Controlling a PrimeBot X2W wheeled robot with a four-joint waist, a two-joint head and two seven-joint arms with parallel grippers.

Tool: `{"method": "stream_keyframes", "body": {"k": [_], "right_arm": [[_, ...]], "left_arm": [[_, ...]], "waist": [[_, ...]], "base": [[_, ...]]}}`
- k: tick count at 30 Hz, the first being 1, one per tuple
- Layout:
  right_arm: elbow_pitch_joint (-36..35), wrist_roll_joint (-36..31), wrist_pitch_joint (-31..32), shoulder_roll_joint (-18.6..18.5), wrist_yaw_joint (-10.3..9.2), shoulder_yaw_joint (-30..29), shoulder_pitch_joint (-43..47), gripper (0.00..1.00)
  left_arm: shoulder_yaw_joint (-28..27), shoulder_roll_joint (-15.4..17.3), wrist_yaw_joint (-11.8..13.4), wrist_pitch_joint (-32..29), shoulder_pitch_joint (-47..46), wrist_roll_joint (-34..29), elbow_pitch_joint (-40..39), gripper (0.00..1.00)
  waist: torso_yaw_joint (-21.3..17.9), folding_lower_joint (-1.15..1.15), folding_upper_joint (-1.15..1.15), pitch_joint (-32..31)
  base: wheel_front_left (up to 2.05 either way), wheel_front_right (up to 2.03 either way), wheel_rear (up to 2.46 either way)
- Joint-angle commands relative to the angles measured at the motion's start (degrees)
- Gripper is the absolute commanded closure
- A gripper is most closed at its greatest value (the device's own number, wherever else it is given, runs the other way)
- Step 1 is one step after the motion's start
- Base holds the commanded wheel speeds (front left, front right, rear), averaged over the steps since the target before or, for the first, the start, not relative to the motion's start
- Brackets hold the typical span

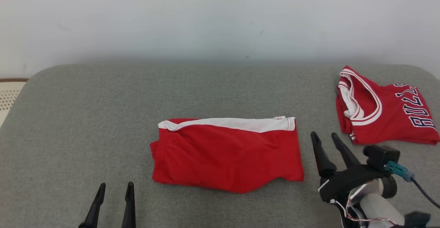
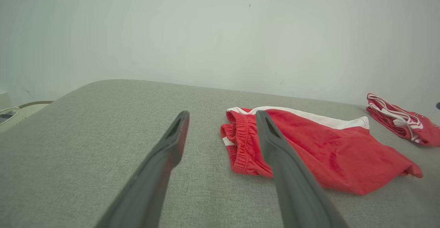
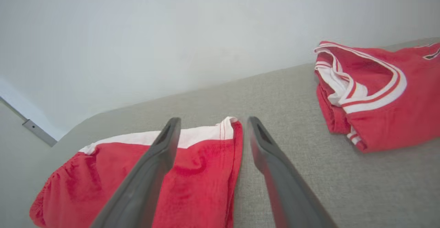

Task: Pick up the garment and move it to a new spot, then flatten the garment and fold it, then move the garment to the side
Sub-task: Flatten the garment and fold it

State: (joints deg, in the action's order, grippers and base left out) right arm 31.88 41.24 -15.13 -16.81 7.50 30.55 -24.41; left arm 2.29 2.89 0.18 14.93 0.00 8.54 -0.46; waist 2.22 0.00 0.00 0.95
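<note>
Dark long-fingered left gripper (image 1: 116, 185) and right gripper (image 1: 323, 134), spread and empty, flanking folded red white-banded fabric shorts (image 1: 227, 152) at centre of grey woven cushion (image 1: 86, 118); folding seemingly done, sideways move next, needing all-layer grip.

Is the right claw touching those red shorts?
Apart. The head view shows a strip of grey cushion between the right gripper and the red shorts.

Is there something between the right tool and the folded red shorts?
Nothing visible. The right tool, open, stands just right of the red shorts, with only bare grey cushion between them. The jersey lies further right, out of the way.
</note>
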Motion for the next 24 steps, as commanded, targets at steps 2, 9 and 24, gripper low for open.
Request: {"method": "stream_keyframes", "body": {"k": [2, 9, 24], "right_arm": [[-4.5, -5.2, 0.0, 1.4, -0.02, -4.8, 4.0, 0.0], [-13.2, -14.4, -0.1, 3.6, -0.02, -11.1, 10.6, 0.0], [-24.8, -24.4, 4.1, 7.3, -0.02, -18.0, 20.4, 0.0]], "left_arm": [[-0.7, 0.1, 0.5, 0.3, 1.6, -0.1, -0.8, 0.0], [-2.1, 0.4, 1.2, 0.3, 3.1, -0.6, -2.1, 0.0], [-3.0, 1.3, 1.8, 0.3, 5.2, -1.0, -2.7, 0.0]], "waist": [[-1.4, 0.0, 0.0, -0.5], [-3.2, 0.0, 0.0, -1.0], [-5.6, 0.0, 0.0, -1.8]], "base": [[0.0, 0.0, 0.0], [0.0, 0.0, 0.0], [0.0, 0.0, 0.0]]}}
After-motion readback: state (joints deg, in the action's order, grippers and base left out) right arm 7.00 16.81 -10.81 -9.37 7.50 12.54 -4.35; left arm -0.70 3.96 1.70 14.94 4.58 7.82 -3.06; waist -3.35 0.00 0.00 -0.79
